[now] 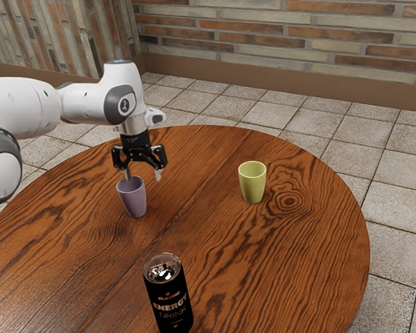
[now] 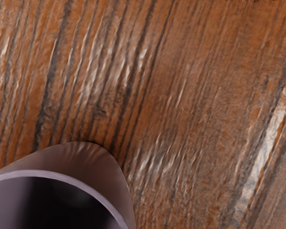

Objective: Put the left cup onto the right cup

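Hand [image 1: 141,172] was low over the purple cup [image 1: 132,198] when you stopped, pointing straight down, fingers spread apart and clamped on nothing. One fingertip [image 1: 127,175] sat at the cup's rim, maybe just inside the mouth; you couldn't tell for sure from the side camera. The other finger hung outside the rim, on the exterior view's right, not touching the cup.

Purple cup stood upright on the wooden surface [image 1: 277,263], mouth up, on the exterior view's left. Green cup [image 1: 252,182] stood upright too, well apart from it toward the exterior view's right, beside a dark knot in the grain. Nothing was stacked: both cups were on the surface.

Your wrist camera had the purple cup [image 2: 62,191] directly under the hand, its rim and dark interior in view, with bare wood grain [image 2: 190,95] beyond it.

A black energy drink can [image 1: 168,284] stood upright at the near edge, clear of both cups.
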